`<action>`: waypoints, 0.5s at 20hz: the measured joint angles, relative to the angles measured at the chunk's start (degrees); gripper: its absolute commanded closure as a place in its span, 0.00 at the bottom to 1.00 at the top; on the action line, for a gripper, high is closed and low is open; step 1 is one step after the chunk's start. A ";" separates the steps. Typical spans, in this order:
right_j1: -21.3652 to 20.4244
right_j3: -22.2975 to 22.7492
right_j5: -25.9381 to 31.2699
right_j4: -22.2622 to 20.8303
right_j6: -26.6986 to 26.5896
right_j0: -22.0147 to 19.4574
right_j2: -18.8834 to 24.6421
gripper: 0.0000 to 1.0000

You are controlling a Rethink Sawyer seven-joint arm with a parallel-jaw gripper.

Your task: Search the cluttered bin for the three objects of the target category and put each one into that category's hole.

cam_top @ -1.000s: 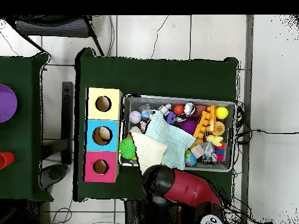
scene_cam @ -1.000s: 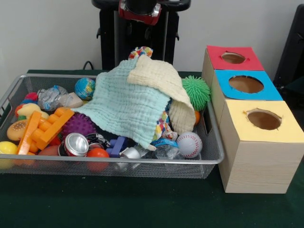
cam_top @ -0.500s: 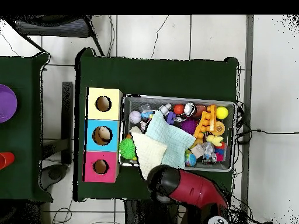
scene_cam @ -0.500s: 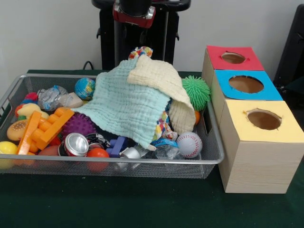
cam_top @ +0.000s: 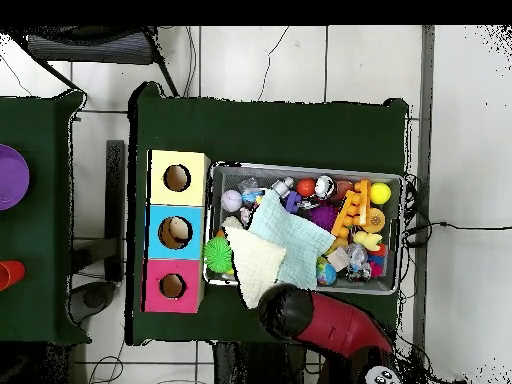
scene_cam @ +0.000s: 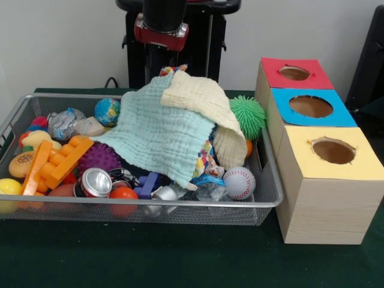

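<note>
Wire-mesh bin [scene_cam: 271, 198], silver with a thick rounded rim, sits on the dark green tabletop [scene_cam: 180, 258] and is packed with toys.

On top of the heap: mint-green waffle cloth [scene_cam: 157, 135], crinkled weave, draped as a broad sheet sloping toward the front. Cream waffle cloth [scene_cam: 207, 102], same quilted texture, lies folded over its right upper part and hangs down toward the bin's right wall.

Polka-dot fabric shows in two places only: a small bunched scrap [scene_cam: 170, 69] poking out behind the top of the cloths, and a strip [scene_cam: 204, 159] under the mint cloth's lower right edge. No third piece can be made out.

Other contents: spiky green rubber ball [scene_cam: 248, 116] at the right rim; stitched white baseball [scene_cam: 239, 182]; ridged metal can [scene_cam: 96, 182], round end facing front; orange plastic block with studs [scene_cam: 65, 161]; purple knobbly ball [scene_cam: 99, 157]; small globe ball [scene_cam: 107, 111]; crumpled foil-like wrapper [scene_cam: 67, 123].

Right of the bin, three pale wood boxes in a row, each with a round hole. Yellow-topped box [scene_cam: 327, 207] is nearest the camera; its hole [scene_cam: 333, 151] is dark, with a slightly ragged edge. Blue-topped box [scene_cam: 277, 123] sits behind it, red-topped box [scene_cam: 264, 73] farthest.

Arm [scene_cam: 162, 21]: black cylinder with a red band, above the bin's far edge, over the cloth heap. Pincer itself not seen; cannot tell whether it is open or closed.
</note>
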 measured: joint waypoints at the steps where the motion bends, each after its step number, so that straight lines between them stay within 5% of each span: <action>1: 0.67 0.27 -0.82 0.28 0.00 -0.46 0.73 0.00; 10: 2.91 2.25 -1.03 2.47 0.00 -1.07 4.08 0.00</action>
